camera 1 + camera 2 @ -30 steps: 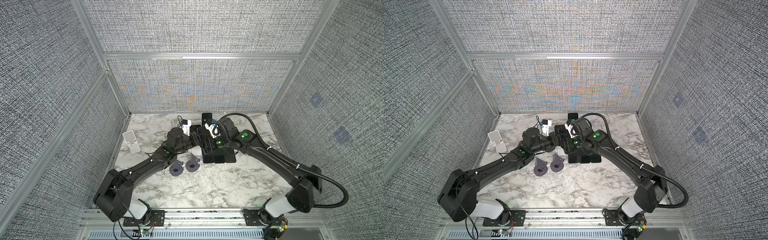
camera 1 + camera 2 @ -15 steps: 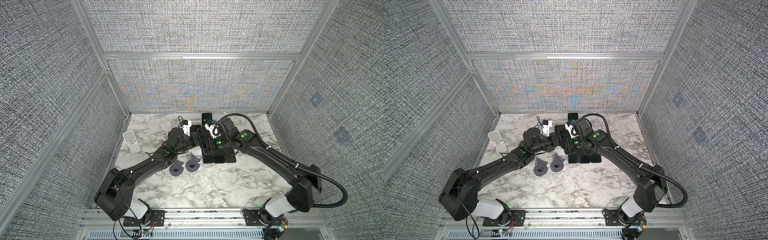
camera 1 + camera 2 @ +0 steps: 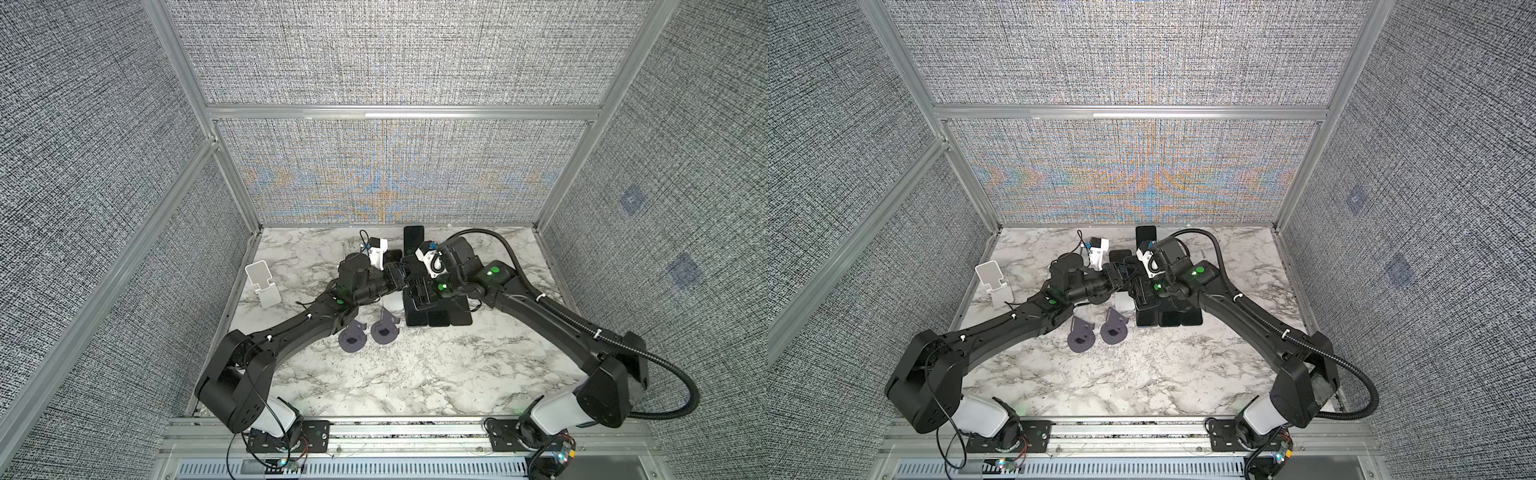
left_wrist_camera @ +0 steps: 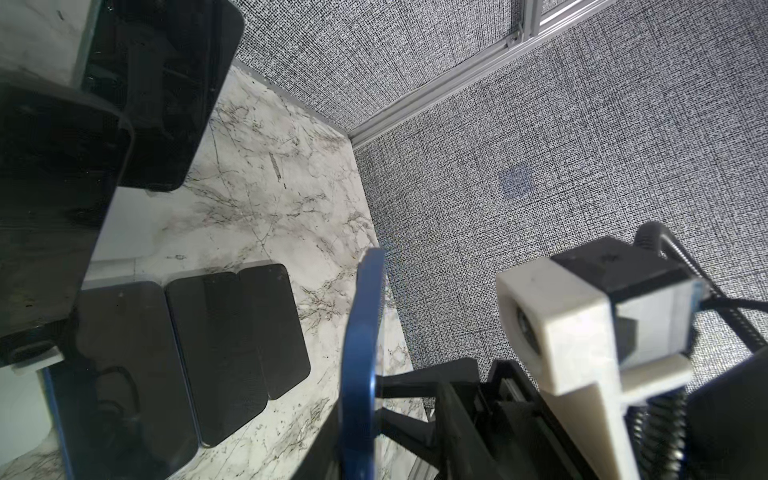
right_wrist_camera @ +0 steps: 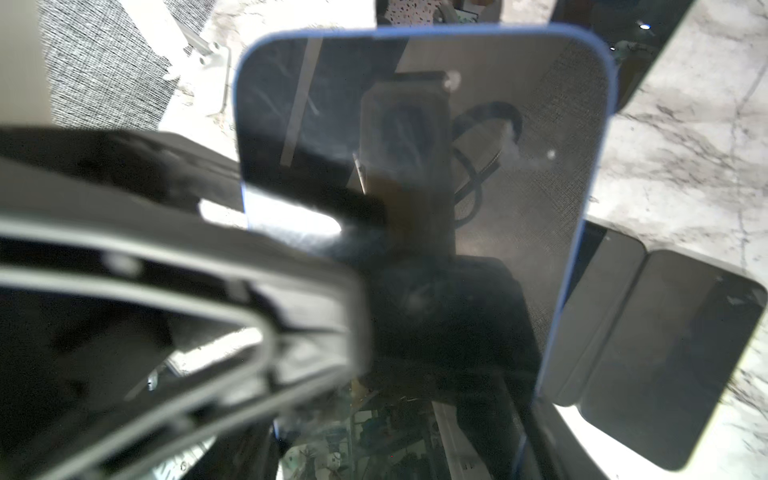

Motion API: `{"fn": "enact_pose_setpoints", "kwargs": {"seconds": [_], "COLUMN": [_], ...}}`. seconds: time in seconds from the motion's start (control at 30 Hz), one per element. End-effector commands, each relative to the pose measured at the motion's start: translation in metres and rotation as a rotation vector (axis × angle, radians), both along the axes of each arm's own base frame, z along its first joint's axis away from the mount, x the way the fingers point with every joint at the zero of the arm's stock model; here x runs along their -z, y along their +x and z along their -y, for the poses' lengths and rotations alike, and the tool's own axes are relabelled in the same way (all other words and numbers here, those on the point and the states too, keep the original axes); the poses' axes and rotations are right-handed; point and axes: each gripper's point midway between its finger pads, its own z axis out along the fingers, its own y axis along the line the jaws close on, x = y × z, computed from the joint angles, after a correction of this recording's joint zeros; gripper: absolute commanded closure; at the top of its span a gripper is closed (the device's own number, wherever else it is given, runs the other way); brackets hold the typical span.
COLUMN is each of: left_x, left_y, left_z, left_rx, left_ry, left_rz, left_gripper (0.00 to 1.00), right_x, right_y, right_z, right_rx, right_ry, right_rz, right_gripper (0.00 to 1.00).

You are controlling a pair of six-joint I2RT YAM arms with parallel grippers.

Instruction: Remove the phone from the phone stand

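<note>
Item: phone (image 5: 415, 166), upright, middle of worktop (image 3: 415, 374), pinched by right pincer (image 3: 420, 291), just beside stand (image 3: 392, 302). Other: left pincer (image 3: 400, 279) by stand; partly open, still opening. Step: likely handover, left to right. Next: raise phone clear, lay it flat.

Blue-edged phone (image 5: 415, 166), dark glossy screen, stands upright; white phone stand (image 3: 1123, 302) partly hidden just beside it.

Left gripper (image 3: 404, 284) loosened, right gripper (image 3: 418, 291) tightened on phone (image 4: 360, 332)
</note>
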Motion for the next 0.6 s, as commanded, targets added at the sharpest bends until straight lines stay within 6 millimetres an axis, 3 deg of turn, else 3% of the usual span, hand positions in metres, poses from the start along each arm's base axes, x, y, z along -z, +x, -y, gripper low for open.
{"fn": "enact_pose_setpoints", "kwargs": {"seconds": [0.0, 0.33, 0.43, 0.57], "left_x": [-0.013, -0.003, -0.005, -0.020], "left_y": [0.001, 0.002, 0.003, 0.009], "left_z": [0.003, 0.002, -0.008, -0.037], "left_rx": [0.014, 0.058, 0.079, 0.062], "left_ry": [-0.035, 0.036, 0.098, 0.159], "left_rz": [0.039, -0.013, -0.029, -0.015], "left_gripper": [0.64, 0.58, 0.57, 0.55], "right_x": [-0.001, 0.014, 0.020, 0.031], "right_y": [0.001, 0.000, 0.001, 0.003], "right_z": [0.008, 0.056, 0.078, 0.115], "right_rx": [0.011, 0.066, 0.103, 0.157], "right_ry": [-0.011, -0.114, -0.151, -0.208], "right_rz": [0.015, -0.004, -0.014, -0.026], "right_gripper": [0.57, 0.61, 0.63, 0.66]}}
